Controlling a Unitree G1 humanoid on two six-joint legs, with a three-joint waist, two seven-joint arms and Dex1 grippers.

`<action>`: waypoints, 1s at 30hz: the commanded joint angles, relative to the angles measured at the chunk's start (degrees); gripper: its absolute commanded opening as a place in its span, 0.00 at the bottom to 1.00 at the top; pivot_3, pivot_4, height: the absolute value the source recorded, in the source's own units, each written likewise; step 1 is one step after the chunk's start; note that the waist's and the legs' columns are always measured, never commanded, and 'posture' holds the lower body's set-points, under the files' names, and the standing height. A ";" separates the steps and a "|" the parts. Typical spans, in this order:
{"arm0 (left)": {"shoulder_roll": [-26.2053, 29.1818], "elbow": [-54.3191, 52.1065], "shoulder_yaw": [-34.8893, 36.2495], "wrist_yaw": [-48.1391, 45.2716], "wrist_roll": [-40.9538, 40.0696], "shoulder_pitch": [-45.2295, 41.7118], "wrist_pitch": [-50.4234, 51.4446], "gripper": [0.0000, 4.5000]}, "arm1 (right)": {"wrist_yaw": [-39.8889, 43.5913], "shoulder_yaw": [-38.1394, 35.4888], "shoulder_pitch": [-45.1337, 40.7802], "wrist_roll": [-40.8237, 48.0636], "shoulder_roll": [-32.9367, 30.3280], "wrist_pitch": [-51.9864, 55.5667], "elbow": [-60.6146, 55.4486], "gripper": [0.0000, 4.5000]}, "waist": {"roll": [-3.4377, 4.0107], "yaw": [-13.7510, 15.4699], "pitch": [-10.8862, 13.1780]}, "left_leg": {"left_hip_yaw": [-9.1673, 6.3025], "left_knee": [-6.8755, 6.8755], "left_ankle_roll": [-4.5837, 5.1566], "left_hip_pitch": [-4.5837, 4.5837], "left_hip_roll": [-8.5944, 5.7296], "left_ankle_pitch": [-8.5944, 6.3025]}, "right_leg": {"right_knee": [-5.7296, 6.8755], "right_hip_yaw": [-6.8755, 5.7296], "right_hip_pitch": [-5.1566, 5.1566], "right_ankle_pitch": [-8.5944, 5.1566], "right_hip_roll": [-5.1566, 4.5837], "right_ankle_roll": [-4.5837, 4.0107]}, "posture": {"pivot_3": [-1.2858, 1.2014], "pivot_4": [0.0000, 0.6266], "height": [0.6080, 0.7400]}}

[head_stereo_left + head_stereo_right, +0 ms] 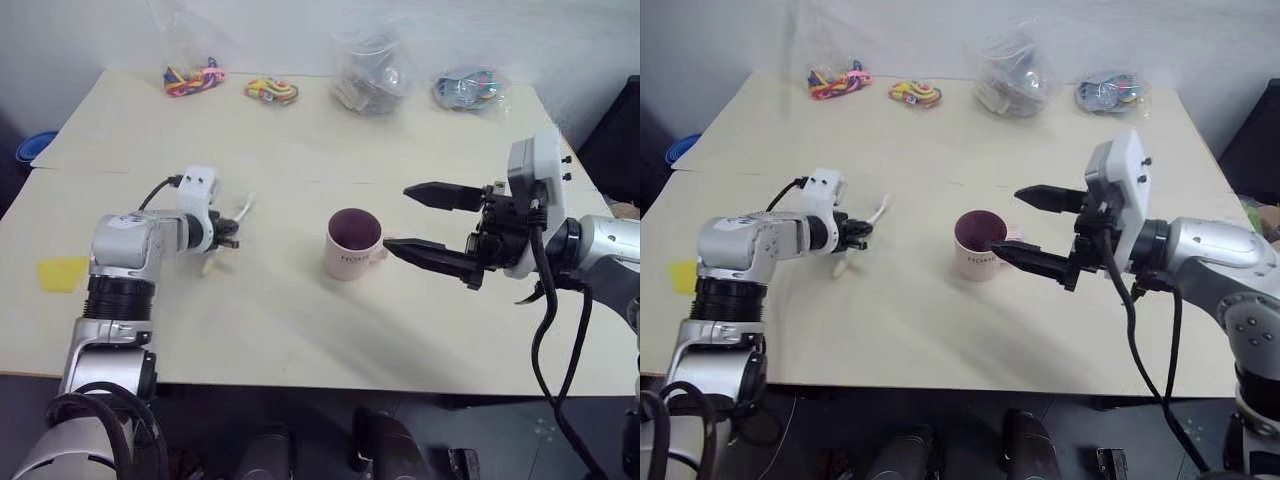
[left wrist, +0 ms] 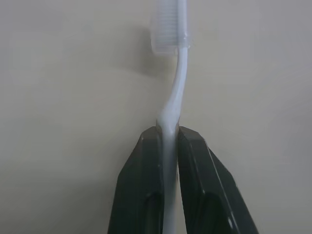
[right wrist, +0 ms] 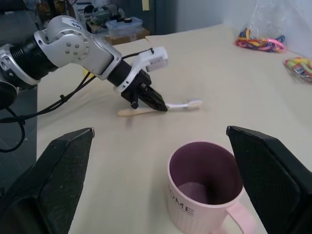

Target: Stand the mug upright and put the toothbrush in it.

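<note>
The pale pink mug (image 1: 352, 243) stands upright in the middle of the table, its dark pink inside showing and its handle toward my right arm. My left gripper (image 1: 231, 238) is shut on the middle of the white toothbrush (image 2: 178, 83), low over the table to the left of the mug. The bristle head (image 3: 194, 103) points away from me and the yellowish handle end (image 3: 127, 112) points back toward me. My right gripper (image 1: 396, 217) is open just right of the mug, one finger above its rim level and one beside its handle, holding nothing.
Along the table's far edge lie bags of coloured bands (image 1: 195, 77) (image 1: 272, 91), a clear bag (image 1: 370, 75) and another bag (image 1: 468, 90). A yellow scrap (image 1: 62, 272) lies at the left edge, and a blue object (image 1: 35, 148) sits beyond it.
</note>
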 commanded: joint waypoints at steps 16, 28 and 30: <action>-23.05 -12.58 1.14 -9.71 -14.08 -4.00 -20.13 0.03 | -3.43 -9.74 9.02 -0.43 -0.98 -1.19 -3.15 1.00 | -0.01 -0.24 0.01 | 0.04 -0.03 0.01 0.03 0.01 0.00 | -0.01 -0.05 0.01 0.01 -0.01 0.02 | 0.52 0.24 1.00; -23.35 -17.07 2.50 -8.75 -16.89 2.51 -18.16 0.66 | -2.64 -10.08 10.02 -1.36 -0.75 -2.75 -1.98 1.00 | -0.01 -0.19 0.01 | 0.01 -0.03 0.04 0.02 0.00 0.01 | -0.04 -0.02 0.02 0.01 -0.02 0.02 | 0.52 0.24 1.00; -21.70 -20.09 3.16 -8.74 -17.58 4.22 -17.24 0.81 | -2.04 -9.71 9.74 -1.91 -0.72 -3.13 -1.10 1.00 | -0.01 -0.30 0.01 | 0.02 -0.05 0.04 0.03 0.01 0.01 | -0.05 -0.01 0.02 0.01 -0.02 0.02 | 0.52 0.24 1.00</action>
